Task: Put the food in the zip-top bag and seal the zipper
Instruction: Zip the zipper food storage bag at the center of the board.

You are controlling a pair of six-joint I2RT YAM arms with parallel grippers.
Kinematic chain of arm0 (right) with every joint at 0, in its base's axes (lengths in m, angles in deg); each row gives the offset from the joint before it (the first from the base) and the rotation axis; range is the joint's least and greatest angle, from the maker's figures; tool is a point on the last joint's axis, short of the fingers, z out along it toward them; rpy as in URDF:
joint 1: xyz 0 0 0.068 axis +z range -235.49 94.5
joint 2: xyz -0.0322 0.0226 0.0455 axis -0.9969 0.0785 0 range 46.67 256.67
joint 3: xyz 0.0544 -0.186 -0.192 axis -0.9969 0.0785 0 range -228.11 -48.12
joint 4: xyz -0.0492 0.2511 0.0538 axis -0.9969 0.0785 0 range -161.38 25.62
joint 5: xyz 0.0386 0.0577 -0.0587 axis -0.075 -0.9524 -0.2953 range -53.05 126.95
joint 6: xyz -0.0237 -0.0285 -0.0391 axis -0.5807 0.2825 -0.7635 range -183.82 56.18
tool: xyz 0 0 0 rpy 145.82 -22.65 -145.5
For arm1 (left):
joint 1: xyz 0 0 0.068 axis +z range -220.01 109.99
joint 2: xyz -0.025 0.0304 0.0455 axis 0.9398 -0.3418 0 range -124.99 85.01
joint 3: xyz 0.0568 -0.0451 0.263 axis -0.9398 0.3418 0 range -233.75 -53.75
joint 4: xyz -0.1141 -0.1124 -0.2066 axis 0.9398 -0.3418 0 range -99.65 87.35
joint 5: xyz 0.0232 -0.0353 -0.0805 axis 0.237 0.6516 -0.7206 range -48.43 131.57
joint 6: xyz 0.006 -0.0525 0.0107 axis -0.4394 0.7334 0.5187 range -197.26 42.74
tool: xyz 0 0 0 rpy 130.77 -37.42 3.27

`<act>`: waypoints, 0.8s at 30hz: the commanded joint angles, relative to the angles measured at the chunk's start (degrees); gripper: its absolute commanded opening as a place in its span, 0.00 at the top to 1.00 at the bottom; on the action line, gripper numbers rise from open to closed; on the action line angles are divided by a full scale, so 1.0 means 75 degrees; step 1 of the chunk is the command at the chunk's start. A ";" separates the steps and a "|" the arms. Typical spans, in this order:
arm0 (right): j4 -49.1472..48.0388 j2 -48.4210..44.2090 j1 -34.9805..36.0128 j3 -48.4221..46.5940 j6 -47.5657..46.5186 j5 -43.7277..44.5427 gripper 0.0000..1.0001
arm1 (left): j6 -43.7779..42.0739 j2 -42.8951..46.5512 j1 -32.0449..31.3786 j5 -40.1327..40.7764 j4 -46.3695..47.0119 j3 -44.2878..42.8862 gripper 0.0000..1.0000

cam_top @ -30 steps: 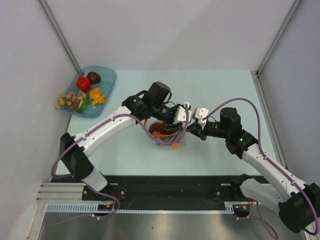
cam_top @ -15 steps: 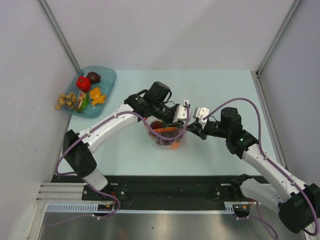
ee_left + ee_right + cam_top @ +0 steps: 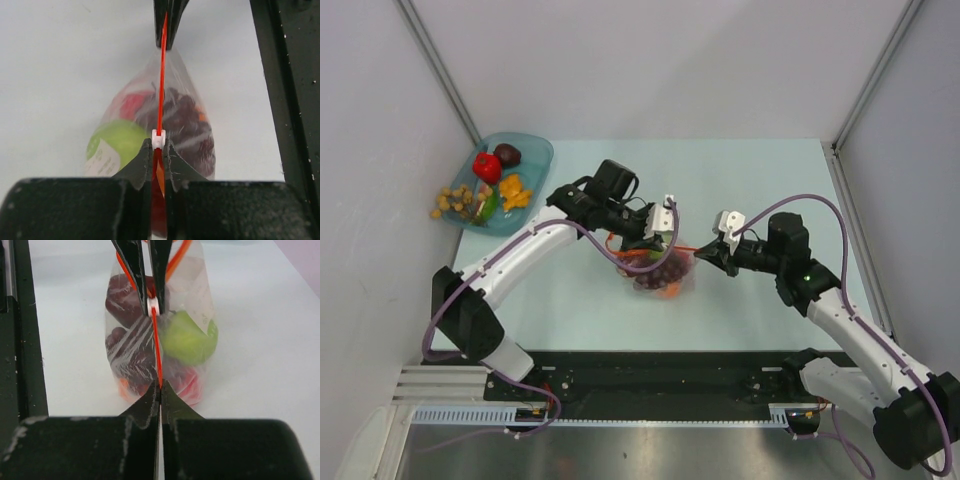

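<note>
Between left claw (image 3: 158,149) and right claw (image 3: 160,390): one bag (image 3: 666,276) (one zipper (image 3: 161,75)).

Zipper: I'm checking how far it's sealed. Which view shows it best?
Right wrist: the zipper runs shut from the right fingers to the white slider, and splits open beyond it. Left wrist shows only one straight line; top view, a thin orange thread.

The zip-top bag (image 3: 665,278) is in the middle of the table (image 3: 750,170). The left hand (image 3: 642,243) and right hand (image 3: 705,253) pinch its zipper (image 3: 665,251) from both sides, so that spot is crowded. The left arm (image 3: 520,262) and right arm (image 3: 840,320) cross the near part. The table is bare behind the bag. The tray (image 3: 538,152) fills the far left corner. Walls (image 3: 380,150) stand on each side.
</note>
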 commanded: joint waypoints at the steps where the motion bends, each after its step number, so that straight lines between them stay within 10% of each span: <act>1: 0.0227 -0.0359 -0.0536 -0.0065 -0.0149 0.0057 1.00 | -0.0503 0.0641 0.0607 0.0614 -0.0769 0.0068 0.91; 24: 0.0965 -0.0617 -0.1697 -0.0054 -0.0547 0.0010 1.00 | -0.1323 0.1415 0.1615 0.1271 -0.1426 0.0701 0.91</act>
